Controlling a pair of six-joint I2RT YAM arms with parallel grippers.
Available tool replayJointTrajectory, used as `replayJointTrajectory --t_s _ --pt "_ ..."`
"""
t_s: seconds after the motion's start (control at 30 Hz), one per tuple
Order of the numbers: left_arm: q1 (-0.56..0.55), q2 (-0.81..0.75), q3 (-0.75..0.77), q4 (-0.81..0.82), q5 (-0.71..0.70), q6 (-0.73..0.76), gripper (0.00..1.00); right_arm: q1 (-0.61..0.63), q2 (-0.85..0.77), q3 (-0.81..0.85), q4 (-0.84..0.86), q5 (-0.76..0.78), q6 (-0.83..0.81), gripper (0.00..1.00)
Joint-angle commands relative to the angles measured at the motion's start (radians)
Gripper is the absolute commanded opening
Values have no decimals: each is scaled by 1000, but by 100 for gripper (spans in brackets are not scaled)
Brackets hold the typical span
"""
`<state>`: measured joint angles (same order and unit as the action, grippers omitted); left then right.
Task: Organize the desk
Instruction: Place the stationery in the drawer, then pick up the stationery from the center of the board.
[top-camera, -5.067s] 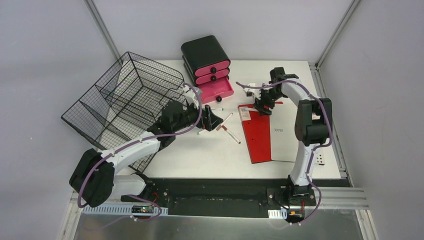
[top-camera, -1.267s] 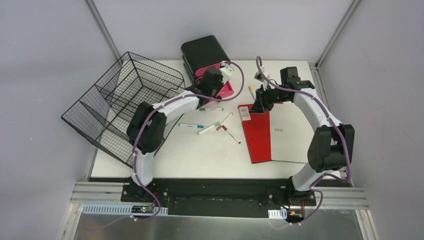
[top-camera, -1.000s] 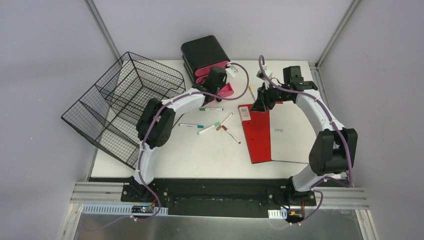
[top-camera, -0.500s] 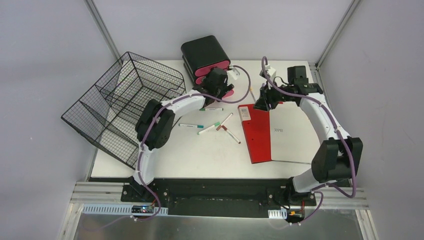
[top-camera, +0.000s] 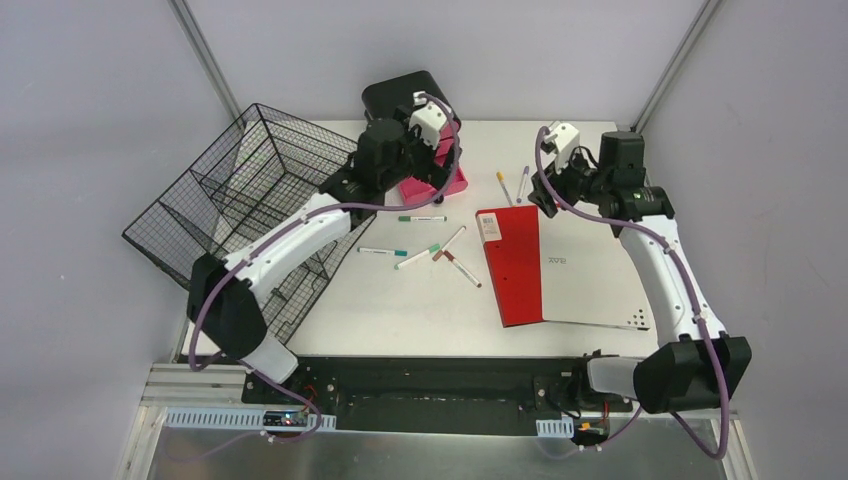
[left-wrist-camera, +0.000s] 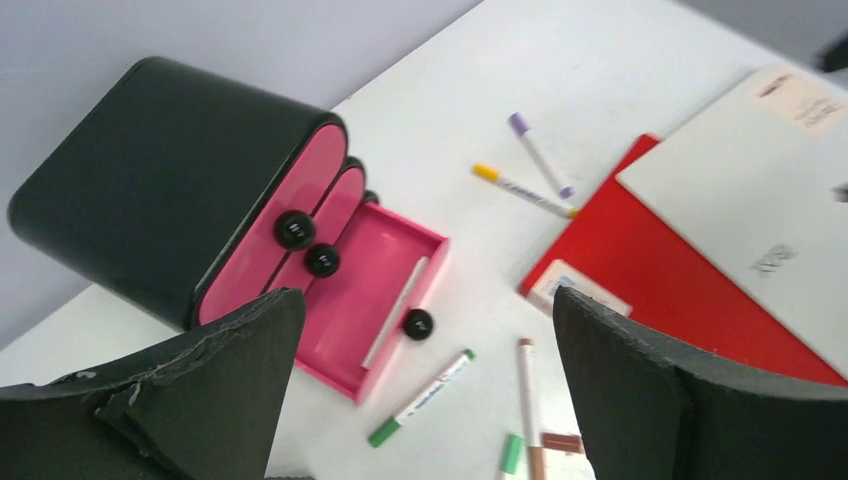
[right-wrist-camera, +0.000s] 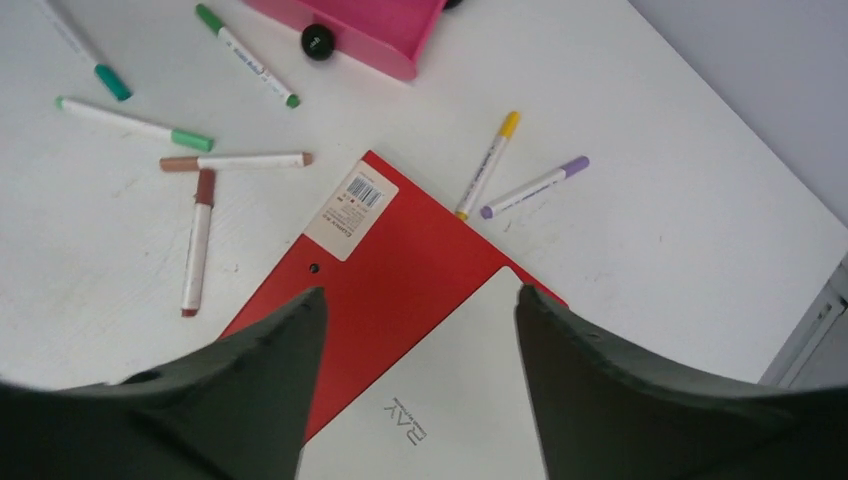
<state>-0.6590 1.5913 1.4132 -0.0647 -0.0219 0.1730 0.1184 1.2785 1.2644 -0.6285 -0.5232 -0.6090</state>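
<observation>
Left gripper (left-wrist-camera: 425, 330) and right gripper (right-wrist-camera: 420, 292) had pulled back, jaws spread, empty; dropping carelessly, we risked clipping the drawer (left-wrist-camera: 370, 290) below the left jaws.

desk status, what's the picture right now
Left gripper open, empty, over the pink drawer. Right gripper open, empty, by the notebook. Desk untidy: seven markers loose, one in the open drawer. Nothing in the way.

1. The desk (top-camera: 400, 300) is seen as a smooth, matt white top, edged in bare metal.
2. The basket (top-camera: 250, 190) is made of thin black wire mesh.
3. The drawer unit (left-wrist-camera: 150, 170) looks to be moulded in plastic (black shell matt, pink fronts slightly glossy).
4. The notebook (right-wrist-camera: 400, 260) is covered in smooth red card, and a paper label (right-wrist-camera: 350, 210) is stuck on it.
</observation>
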Motion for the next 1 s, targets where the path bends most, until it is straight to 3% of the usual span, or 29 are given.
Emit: replayJointTrajectory --t_s 0.0,0.03,0.07,0.27,0.43,0.6,0.77,0.97 --pt "34 -113 -54 -7 165 -164 99 -8 -1 -28 136 144 58 83" --pt "42 -132 -64 -10 183 -170 99 -9 13 -29 143 147 78 97" --pt "49 -149 -71 -16 211 -203 99 -10 27 -26 151 147 97 99" --pt "74 -227 -92 -109 278 -211 99 -27 192 23 164 68 221 100" --pt "83 -293 -171 -124 233 -159 99 -33 353 114 186 82 381 100" --pt "88 -314 -230 -107 198 -122 99 -28 495 230 149 200 425 97" --pt "88 -321 -256 -112 210 -126 99 -23 654 387 136 388 575 86" --pt "88 -338 -270 -115 160 -104 99 20 844 566 45 478 668 79"
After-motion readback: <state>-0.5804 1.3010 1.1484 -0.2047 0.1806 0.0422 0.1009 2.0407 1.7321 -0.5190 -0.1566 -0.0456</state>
